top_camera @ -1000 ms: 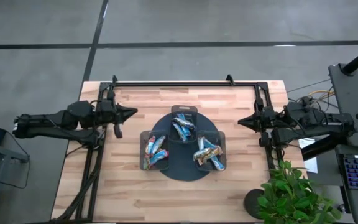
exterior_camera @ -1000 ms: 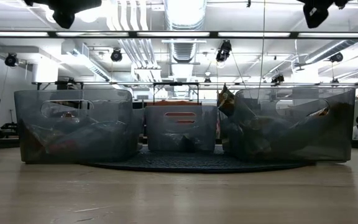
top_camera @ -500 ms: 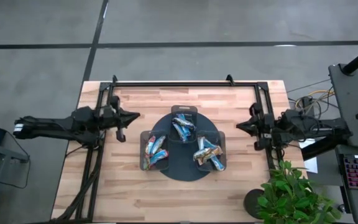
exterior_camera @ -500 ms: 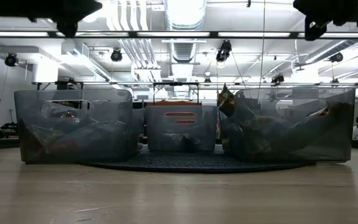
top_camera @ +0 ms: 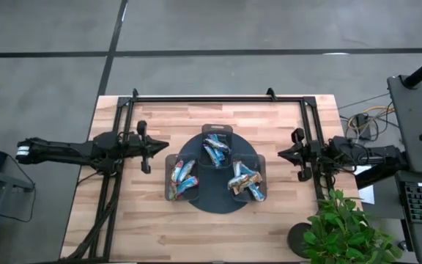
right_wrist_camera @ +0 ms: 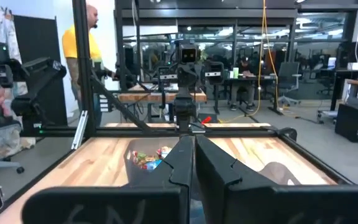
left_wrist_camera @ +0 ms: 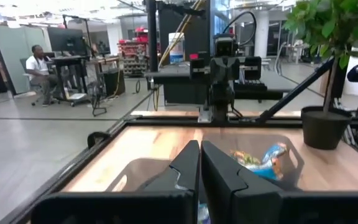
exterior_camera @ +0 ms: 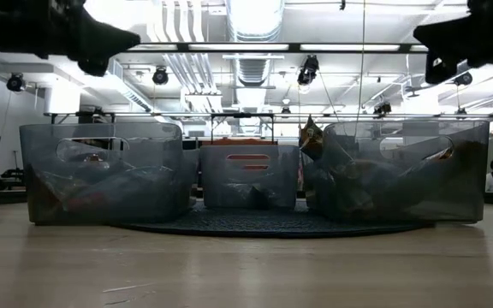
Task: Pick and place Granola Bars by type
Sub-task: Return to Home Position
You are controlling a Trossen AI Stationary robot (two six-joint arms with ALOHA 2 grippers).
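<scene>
My left tool [top_camera: 160, 145] sits by the table's [top_camera: 160, 227] left edge, my right tool [top_camera: 283, 154] by its right edge, both pressed together, well apart from the binned granola bars [top_camera: 184, 176].

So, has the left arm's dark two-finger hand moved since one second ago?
Yes. In the high view the left hand has shifted a little toward the dark round tray and down the picture.

Both arms are lying stretched out level, left gripper [top_camera: 160, 144] and right gripper [top_camera: 283, 155] pointing at each other, fingers pressed together.
</scene>
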